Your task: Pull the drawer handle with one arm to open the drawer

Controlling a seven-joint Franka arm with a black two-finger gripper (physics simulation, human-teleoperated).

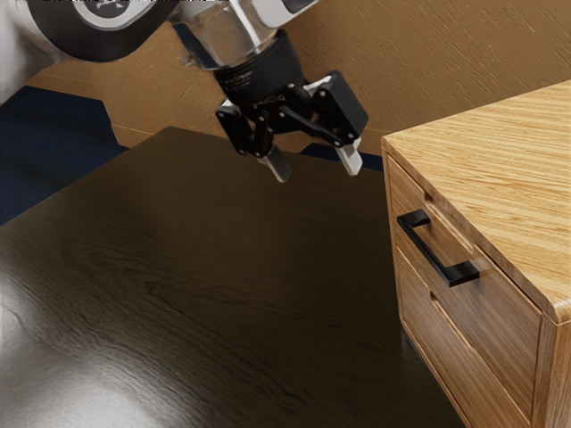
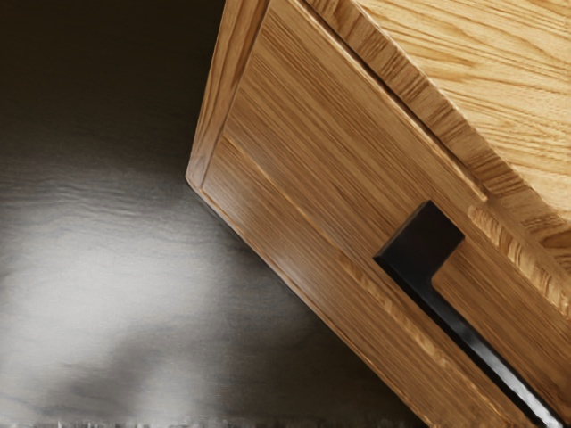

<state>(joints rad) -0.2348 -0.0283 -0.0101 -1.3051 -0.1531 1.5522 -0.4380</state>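
While the drawer handle (image 1: pixel 435 250) sits untouched, the gripper (image 1: pixel 316 166) hangs in the air over the dark wood table (image 1: pixel 178 267), to the exterior view's left of the wooden drawer cabinet (image 1: pixel 500 134) and apart from it. Arm enters from the exterior view's upper left, with the last white link and black hand pitched down and toward the exterior view's right, so the fingers (image 1: pixel 278 166) aim at the table just short of the cabinet. Fingers are spread wide with nothing between them and no contact with anything. Fingertips are roughly level with the cabinet's top edge, higher than the handle and farther from the camera than it. Handle is a black bar on two short posts, mounted horizontally on the upper drawer front (image 1: pixel 500 312), on the cabinet face turned toward the arm. Upper front looks flush with the lower drawer front (image 1: pixel 446 348); no gap that I can make out. Cabinet stands on the table at the exterior view's right, with a wood-panel wall (image 1: pixel 428 53) behind. Wrist view looks at the cabinet face at an angle: one end of the handle (image 2: pixel 455 308) with its post shows ahead of the hand, and the table (image 2: pixel 107 267) beside the cabinet carries a pale glare patch.
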